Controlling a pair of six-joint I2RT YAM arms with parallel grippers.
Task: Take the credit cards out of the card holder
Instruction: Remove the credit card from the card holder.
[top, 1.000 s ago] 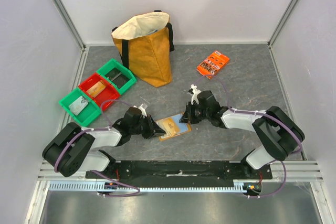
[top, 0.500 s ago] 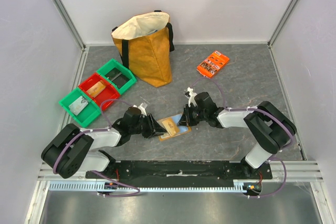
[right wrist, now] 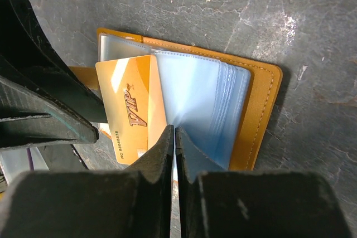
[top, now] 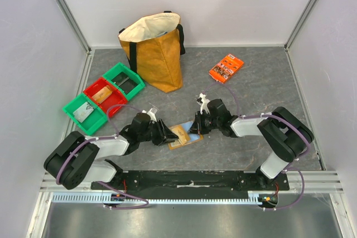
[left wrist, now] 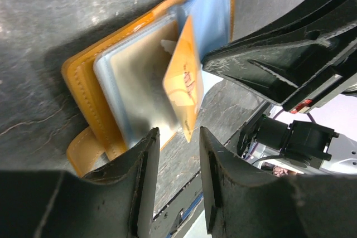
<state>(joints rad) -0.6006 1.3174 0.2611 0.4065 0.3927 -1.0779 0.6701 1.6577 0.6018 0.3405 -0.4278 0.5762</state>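
The tan card holder (top: pixel 189 135) lies open on the table between both grippers, its pale blue sleeves fanned up (right wrist: pixel 201 104). A gold credit card (left wrist: pixel 184 82) marked VIP (right wrist: pixel 131 110) sticks out of a sleeve at a slant. My left gripper (left wrist: pixel 177 137) is open. The card's lower corner hangs just past its fingertips and touches neither of them. My right gripper (right wrist: pixel 174 131) is shut on a thin clear sleeve of the card holder (right wrist: pixel 262 110). In the top view the left gripper (top: pixel 167 136) and right gripper (top: pixel 195 127) face each other across the holder.
A yellow tote bag (top: pixel 156 54) stands at the back left. An orange printed packet (top: pixel 226 67) lies at the back right. A row of green and red bins (top: pixel 103 97) holding flat items sits behind the left arm. White walls enclose the table.
The left jaws have spread apart from around the gold card. The right gripper has shifted slightly down and closed tighter on the sleeve. The holder stays in place.
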